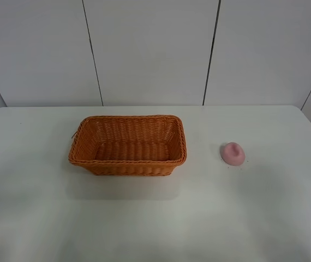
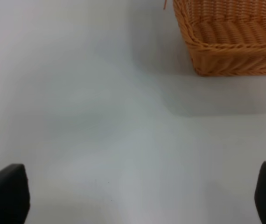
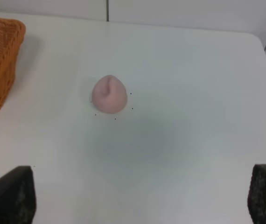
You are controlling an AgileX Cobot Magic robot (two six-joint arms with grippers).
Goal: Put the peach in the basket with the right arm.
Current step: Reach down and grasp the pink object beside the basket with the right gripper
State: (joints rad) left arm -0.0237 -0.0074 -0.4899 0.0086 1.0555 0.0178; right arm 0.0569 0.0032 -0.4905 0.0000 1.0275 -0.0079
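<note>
Right wrist: peach (image 3: 109, 94) beyond parted fingers (image 3: 11, 193)

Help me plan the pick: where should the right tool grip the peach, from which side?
Grip the peach across its widest middle, from above: it sits on the table, clear of the basket, and its rounded sides likely slip if pinched higher.

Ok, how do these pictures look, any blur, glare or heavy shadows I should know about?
Exterior high view: sharp, evenly lit, no glare, only a soft shadow on the near side of the basket. Left wrist view: slightly soft, the left gripper blurred. Right wrist view: the peach mildly soft, the right gripper likewise blurred.
</note>
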